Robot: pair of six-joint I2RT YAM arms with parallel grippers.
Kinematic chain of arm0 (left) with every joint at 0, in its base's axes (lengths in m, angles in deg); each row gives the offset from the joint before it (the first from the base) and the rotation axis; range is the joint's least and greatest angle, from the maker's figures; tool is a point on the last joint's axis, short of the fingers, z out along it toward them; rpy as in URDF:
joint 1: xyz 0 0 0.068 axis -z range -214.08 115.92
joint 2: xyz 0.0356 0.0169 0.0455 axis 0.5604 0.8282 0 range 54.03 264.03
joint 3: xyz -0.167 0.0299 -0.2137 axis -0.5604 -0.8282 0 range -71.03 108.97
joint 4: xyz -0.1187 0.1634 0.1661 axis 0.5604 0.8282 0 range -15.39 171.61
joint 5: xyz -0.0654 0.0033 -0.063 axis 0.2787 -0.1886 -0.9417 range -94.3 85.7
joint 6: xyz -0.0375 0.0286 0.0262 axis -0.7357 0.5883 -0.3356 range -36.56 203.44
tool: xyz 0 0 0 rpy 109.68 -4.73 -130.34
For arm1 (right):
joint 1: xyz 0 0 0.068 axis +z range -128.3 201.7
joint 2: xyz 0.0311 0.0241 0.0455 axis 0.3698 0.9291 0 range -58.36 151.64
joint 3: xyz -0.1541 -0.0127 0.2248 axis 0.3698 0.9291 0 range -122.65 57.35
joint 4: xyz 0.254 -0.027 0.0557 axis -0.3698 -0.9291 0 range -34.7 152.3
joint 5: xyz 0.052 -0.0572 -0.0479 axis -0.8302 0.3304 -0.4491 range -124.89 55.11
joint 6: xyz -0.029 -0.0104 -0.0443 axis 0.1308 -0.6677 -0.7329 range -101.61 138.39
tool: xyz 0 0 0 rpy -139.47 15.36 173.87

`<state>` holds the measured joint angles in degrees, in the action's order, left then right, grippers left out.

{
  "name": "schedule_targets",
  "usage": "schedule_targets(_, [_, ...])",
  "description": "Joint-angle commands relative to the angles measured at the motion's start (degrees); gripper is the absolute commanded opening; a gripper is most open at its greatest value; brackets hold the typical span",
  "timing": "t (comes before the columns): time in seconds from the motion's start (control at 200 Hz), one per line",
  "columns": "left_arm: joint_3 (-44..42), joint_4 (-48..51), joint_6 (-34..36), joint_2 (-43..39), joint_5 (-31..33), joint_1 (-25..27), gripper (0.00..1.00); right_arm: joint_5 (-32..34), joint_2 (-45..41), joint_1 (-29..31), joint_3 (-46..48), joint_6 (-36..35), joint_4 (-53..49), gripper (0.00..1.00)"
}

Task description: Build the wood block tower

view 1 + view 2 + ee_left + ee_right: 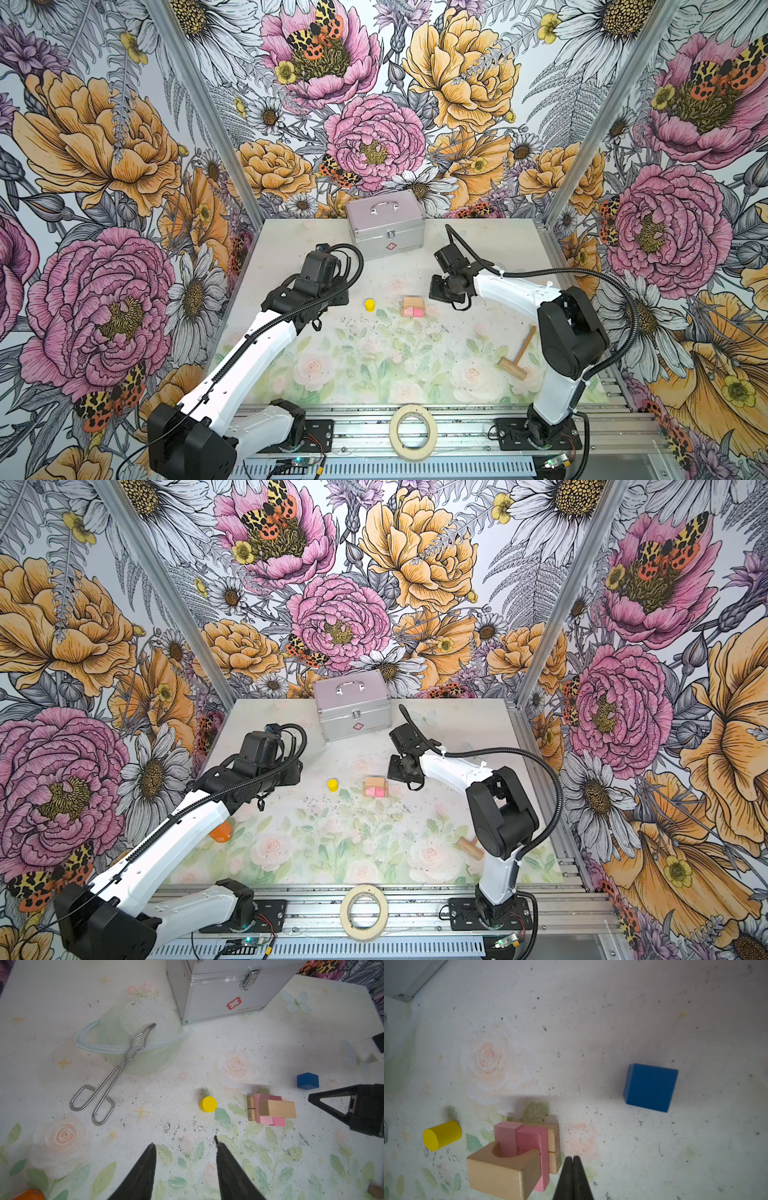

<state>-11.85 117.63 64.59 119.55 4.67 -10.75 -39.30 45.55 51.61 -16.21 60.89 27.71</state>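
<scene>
The wood block tower (412, 306) (375, 787) stands mid-table. Two tan bricks (250, 1111) lie at its base, with two pink bricks (529, 1138) across them. A tan block with a half-round notch (502, 1169) sits on top. The yellow cylinder (208, 1104) (370, 305) stands alone, left of the tower. A blue block (651, 1087) (308, 1081) rests on the mat beyond the tower and is hidden in both top views. My left gripper (184, 1141) is open and empty, short of the cylinder. My right gripper (572, 1157) is shut on nothing, right beside the tower's tan bricks.
A silver case (386, 224) stands at the back. Metal tongs (112, 1076) lie to the left under my left arm. A wooden mallet (517, 353) lies front right, a tape roll (413, 432) on the front rail, and an orange object (220, 833) near my left forearm.
</scene>
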Motion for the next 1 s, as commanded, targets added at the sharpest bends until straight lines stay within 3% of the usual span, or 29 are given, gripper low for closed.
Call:
schedule_targets(0.0, [-0.2,-1.37,0.85,0.29,-1.34,-0.23,0.48,-1.74,1.68,1.02,-0.69,0.83,1.98,0.0])
schedule_targets(0.991, [-0.07,-1.43,0.02,1.17,-2.76,-0.04,0.47,-1.71,1.65,2.45,-1.56,1.25,1.89,0.0])
